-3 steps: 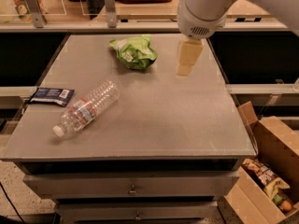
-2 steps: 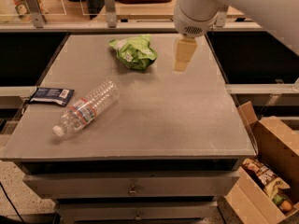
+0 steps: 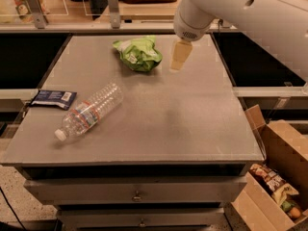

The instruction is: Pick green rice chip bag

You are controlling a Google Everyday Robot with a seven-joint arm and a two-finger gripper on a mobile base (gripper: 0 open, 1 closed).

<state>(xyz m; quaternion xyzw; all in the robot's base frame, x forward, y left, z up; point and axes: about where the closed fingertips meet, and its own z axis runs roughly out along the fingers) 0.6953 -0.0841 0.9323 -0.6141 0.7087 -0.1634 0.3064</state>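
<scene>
The green rice chip bag (image 3: 138, 54) lies crumpled on the far middle of the grey table (image 3: 159, 114), lime green with white patches. My gripper (image 3: 179, 57) hangs from the white arm just right of the bag, well above the table top and apart from the bag. Only one pale yellow finger shows.
A clear plastic water bottle (image 3: 89, 111) lies on its side at the left front. A flat dark navy packet (image 3: 53, 98) lies at the table's left edge. An open cardboard box (image 3: 276, 177) with snacks stands on the floor at the right. A counter with racks runs behind the table.
The gripper has moved left, closer to the green bag. The bag, bottle and packet have not moved.
</scene>
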